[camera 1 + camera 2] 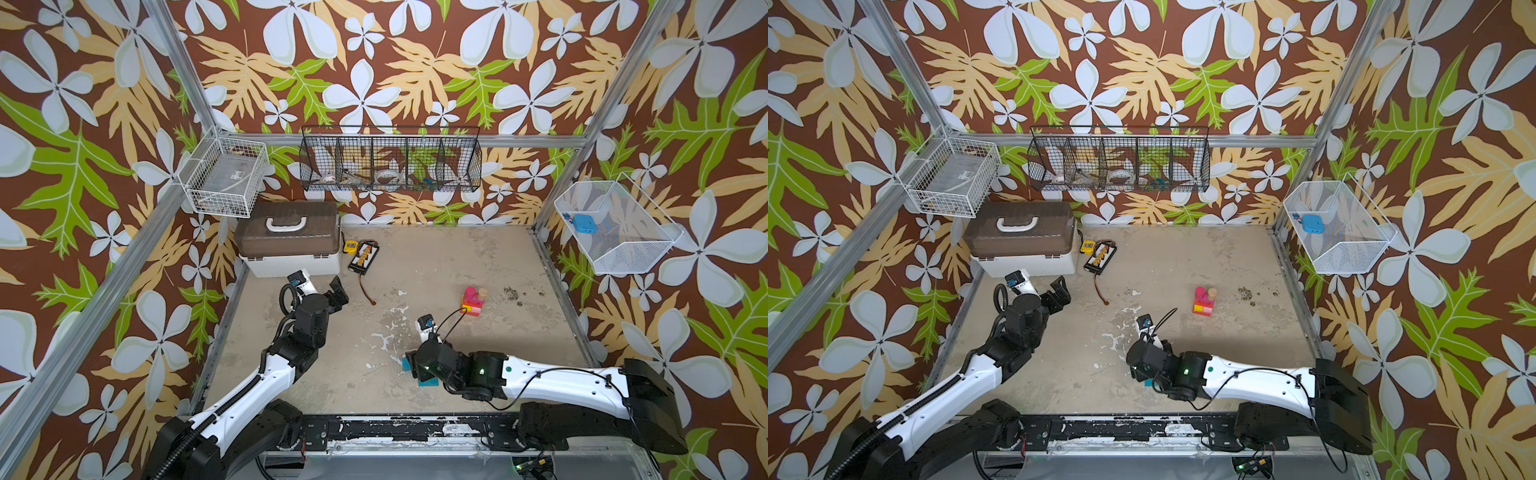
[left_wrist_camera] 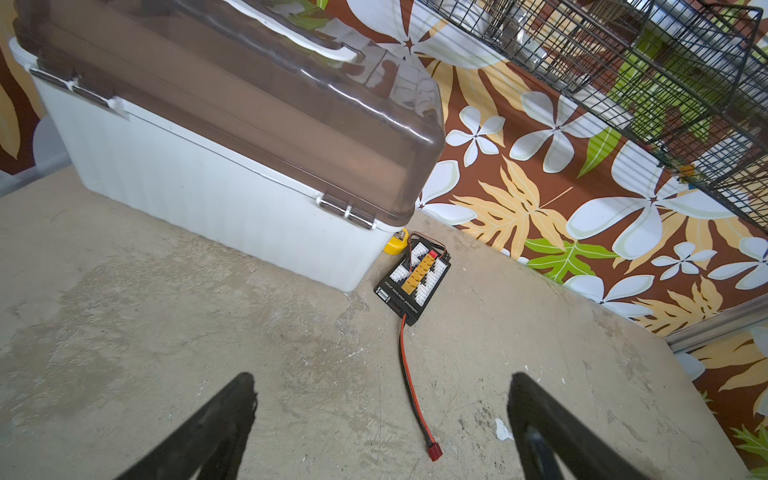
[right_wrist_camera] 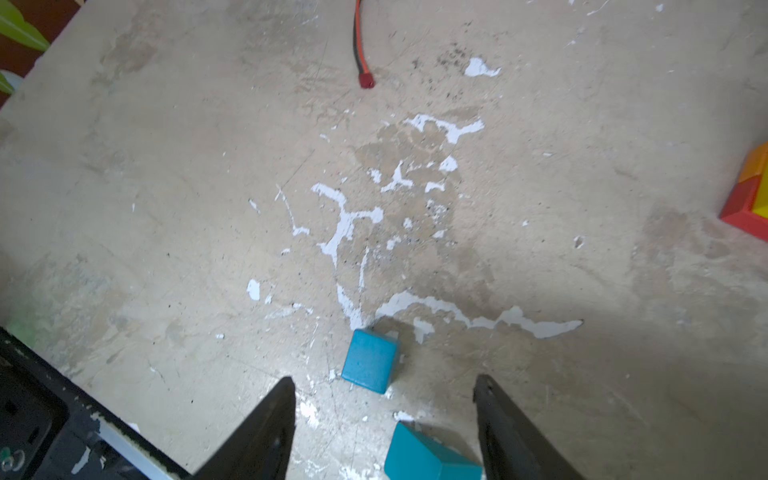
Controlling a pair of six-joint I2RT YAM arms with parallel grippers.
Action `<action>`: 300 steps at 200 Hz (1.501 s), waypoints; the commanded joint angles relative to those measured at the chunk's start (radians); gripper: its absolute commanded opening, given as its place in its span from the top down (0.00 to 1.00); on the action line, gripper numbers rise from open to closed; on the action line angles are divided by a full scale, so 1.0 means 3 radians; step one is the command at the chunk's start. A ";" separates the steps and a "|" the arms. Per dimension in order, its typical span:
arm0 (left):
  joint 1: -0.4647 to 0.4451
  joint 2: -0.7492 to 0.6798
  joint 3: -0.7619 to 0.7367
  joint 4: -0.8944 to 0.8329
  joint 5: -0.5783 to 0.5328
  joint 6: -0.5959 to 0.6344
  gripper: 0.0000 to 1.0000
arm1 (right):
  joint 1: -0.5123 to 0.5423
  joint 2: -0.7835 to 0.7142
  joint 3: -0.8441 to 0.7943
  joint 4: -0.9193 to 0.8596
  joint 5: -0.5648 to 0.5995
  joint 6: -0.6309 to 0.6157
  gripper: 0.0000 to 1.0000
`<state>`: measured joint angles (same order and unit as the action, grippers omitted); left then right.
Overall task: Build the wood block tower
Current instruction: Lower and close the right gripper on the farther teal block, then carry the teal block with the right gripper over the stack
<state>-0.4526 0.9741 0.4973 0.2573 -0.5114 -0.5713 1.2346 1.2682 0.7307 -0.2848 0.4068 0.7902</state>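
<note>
The tower (image 1: 473, 302) stands right of the middle in both top views: a red base, orange and yellow bricks, pink above, a magenta cylinder on top and a tan cylinder (image 1: 483, 293) at its far side. Its corner shows in the right wrist view (image 3: 748, 199). My right gripper (image 3: 384, 380) hangs open over the front middle of the table. A teal block (image 3: 428, 457) lies on the table between its fingers, close to one of them. A blue cube (image 3: 370, 360) rests just past the fingertips. My left gripper (image 2: 380, 378) is open and holds nothing, near the storage box.
A white storage box with a brown lid (image 1: 286, 232) fills the back left corner. Beside it lie a black connector board (image 1: 363, 255), a yellow item (image 1: 350, 246) and a cable ending in a red plug (image 2: 434, 451). Wire baskets hang on the walls; the white one at the right (image 1: 615, 253) holds a blue case (image 1: 584, 224).
</note>
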 commanded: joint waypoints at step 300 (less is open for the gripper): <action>0.0005 0.0102 -0.0007 0.0106 0.0020 0.0001 0.03 | 0.0145 0.0773 0.0423 -0.0428 0.0639 0.0473 0.74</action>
<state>-0.4526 0.9916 0.4938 0.2584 -0.5152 -0.5743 1.2831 1.5635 0.8448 -0.3225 0.5076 0.9348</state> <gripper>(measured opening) 0.974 0.284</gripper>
